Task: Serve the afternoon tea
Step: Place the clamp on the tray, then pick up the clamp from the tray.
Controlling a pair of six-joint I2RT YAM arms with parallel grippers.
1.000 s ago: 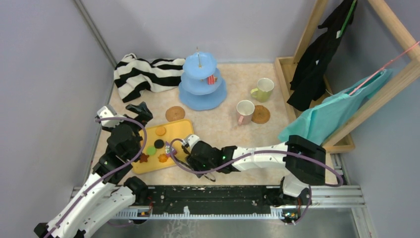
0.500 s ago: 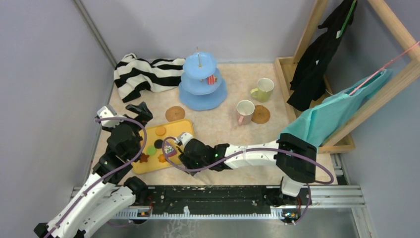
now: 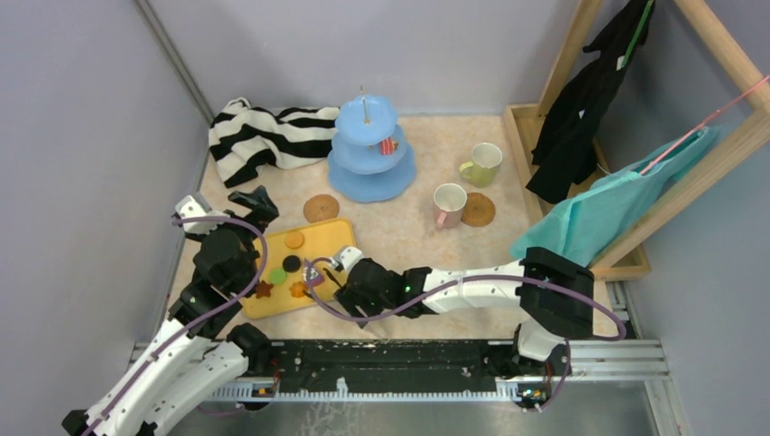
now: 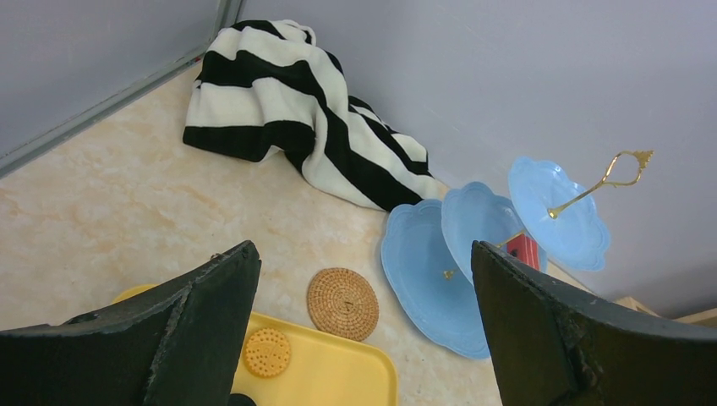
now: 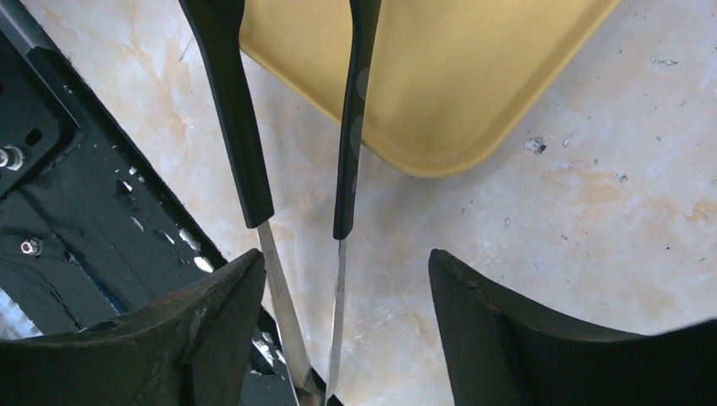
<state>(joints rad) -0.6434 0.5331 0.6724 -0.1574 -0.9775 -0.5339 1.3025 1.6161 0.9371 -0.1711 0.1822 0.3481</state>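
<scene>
At the near corner of the tray (image 5: 440,85), the right gripper (image 5: 347,254) stands wider than the tongs (image 5: 228,110) between its fingers. So loose, the tongs could slip before reaching the cookies (image 3: 292,263) on the tray.

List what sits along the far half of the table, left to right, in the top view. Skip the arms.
striped cloth → light-blue three-tier stand → pink-handled cup → yellow-green cup
</scene>
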